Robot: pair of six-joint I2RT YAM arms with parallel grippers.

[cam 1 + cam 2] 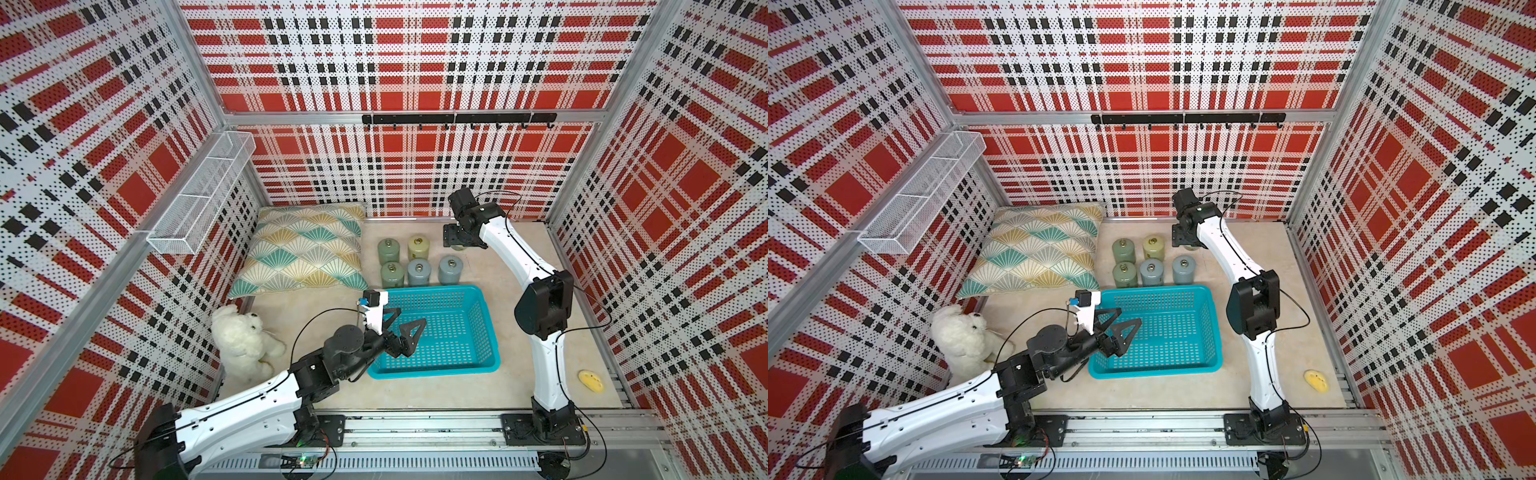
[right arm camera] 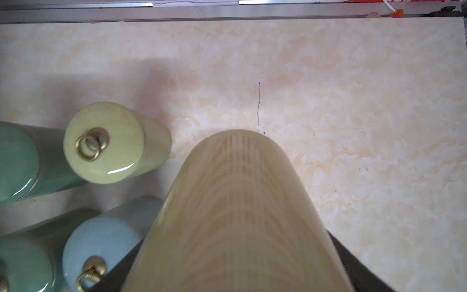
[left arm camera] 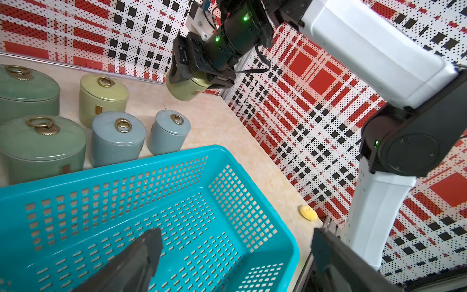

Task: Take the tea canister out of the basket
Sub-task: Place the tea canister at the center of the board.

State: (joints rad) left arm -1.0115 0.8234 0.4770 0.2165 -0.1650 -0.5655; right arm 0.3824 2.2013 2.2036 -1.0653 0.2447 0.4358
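Note:
The turquoise basket (image 1: 432, 372) (image 1: 1154, 371) (image 3: 126, 164) stands in the middle of the table with nothing in it. My right gripper (image 1: 457, 243) (image 3: 197, 75) (image 2: 235, 252) is shut on a yellow-green tea canister (image 3: 185, 91) (image 2: 235, 215). It holds the canister a little above the table, behind the basket and right of the standing canisters. My left gripper (image 1: 409, 318) (image 1: 1128, 316) (image 3: 236, 235) hangs open over the basket's left part, with nothing between its fingers.
Several canisters stand in two rows behind the basket, among them a yellow-green one (image 1: 418, 246) and a blue-grey one (image 1: 450, 268). A patterned pillow (image 1: 303, 249) and a white plush bear (image 1: 243, 336) lie left. A small yellow object (image 1: 591, 380) lies front right. A white wire rack (image 1: 199, 195) hangs on the left wall.

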